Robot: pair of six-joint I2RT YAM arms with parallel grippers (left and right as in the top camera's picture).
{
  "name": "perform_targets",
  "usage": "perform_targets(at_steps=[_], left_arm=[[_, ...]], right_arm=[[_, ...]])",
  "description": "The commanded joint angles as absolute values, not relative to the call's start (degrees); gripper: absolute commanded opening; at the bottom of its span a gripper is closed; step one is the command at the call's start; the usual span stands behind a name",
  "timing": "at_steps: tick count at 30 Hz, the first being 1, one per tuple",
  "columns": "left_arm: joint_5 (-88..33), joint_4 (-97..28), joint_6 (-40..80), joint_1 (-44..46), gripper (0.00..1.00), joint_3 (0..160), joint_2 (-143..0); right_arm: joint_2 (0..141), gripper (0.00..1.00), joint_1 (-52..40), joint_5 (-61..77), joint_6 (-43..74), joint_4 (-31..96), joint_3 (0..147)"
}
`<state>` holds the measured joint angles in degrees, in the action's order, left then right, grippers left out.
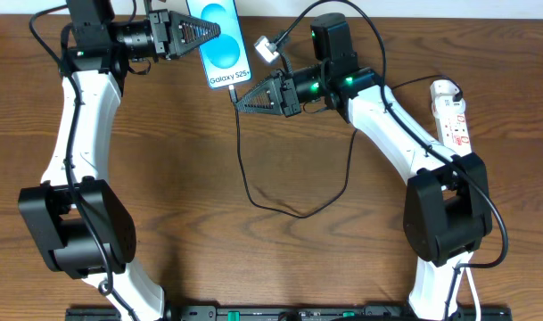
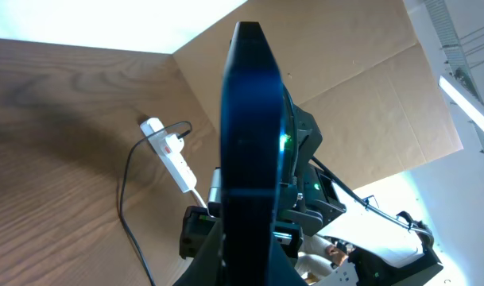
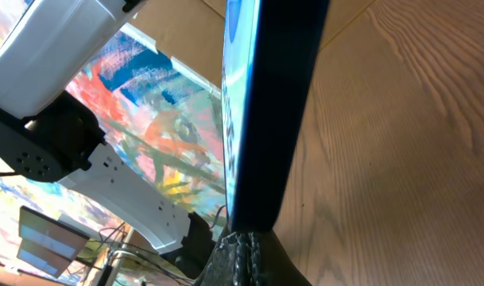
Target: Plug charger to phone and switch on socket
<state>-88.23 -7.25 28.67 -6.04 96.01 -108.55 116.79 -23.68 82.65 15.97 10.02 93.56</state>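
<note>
Overhead view of left gripper [image 1: 202,34] clenched on phone [image 1: 226,55] near the far edge of table [image 1: 164,160], one finger laid across the lit blue screen. Right gripper [image 1: 240,98] just below the phone's bottom edge, jaws pressed together on the tip end of charger [image 1: 242,152], its thin black line running from the fingertips down across the wood and curving back toward right arm [image 1: 387,125]. Connector tip visible just above the fingers; seated in the port or not, impossible to tell. White adapter [image 1: 269,49] plugged into socket [image 1: 451,107] on the table's right side, beside the right arm.

Left wrist view: phone [image 2: 245,159] edge-on, filling mid-frame, socket [image 2: 172,155] beyond it on the wood.

Right wrist view: right gripper [image 3: 245,253] closed tight at the bottom of frame, tips against the lower end of phone [image 3: 273,103], edge-on, screen side to the left, table [image 3: 400,159] on the right.
</note>
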Motion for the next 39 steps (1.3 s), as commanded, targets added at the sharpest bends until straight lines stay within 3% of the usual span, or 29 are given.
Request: perform_targets(at_steps=[1, 6, 13, 21, 26, 27, 30, 33, 39], left_arm=[[-90.1, -6.9, 28.5, -6.3, 0.07, 96.6, -106.6], [-90.1, -6.9, 28.6, -9.1, 0.07, 96.6, -106.6], [-90.1, -7.0, 28.5, -11.5, 0.07, 96.6, -106.6], [-90.1, -7.0, 28.5, -11.5, 0.07, 96.6, -106.6], [-90.1, -6.9, 28.5, -11.6, 0.07, 96.6, -106.6], [-90.1, -6.9, 28.5, -11.7, 0.08, 96.6, -106.6], [-90.1, -6.9, 28.5, -12.6, 0.07, 96.6, -106.6], [-90.1, -7.0, 28.6, -14.0, 0.07, 96.6, -106.6], [-90.1, -7.0, 28.6, -15.2, 0.07, 96.6, -106.6]], right_arm=[[117.3, 0.01, -23.2, 83.0, 16.3, 10.1, 93.3], [117.3, 0.01, -23.2, 75.4, 12.8, 17.8, 92.2], [117.3, 0.01, -26.0, 44.6, 7.9, 35.8, 92.1], [117.4, 0.01, -31.0, 23.5, 14.5, 38.9, 92.1], [119.5, 0.01, -31.3, 20.1, 21.3, 37.4, 92.1], [120.6, 0.03, -31.3, 20.1, 22.5, 36.8, 92.1], [123.5, 0.31, -31.5, 23.8, 23.2, 33.8, 92.1], [126.1, 0.50, -31.7, 27.5, 24.9, 30.0, 92.1], [129.8, 0.54, -31.9, 31.5, 29.7, 23.8, 92.1]])
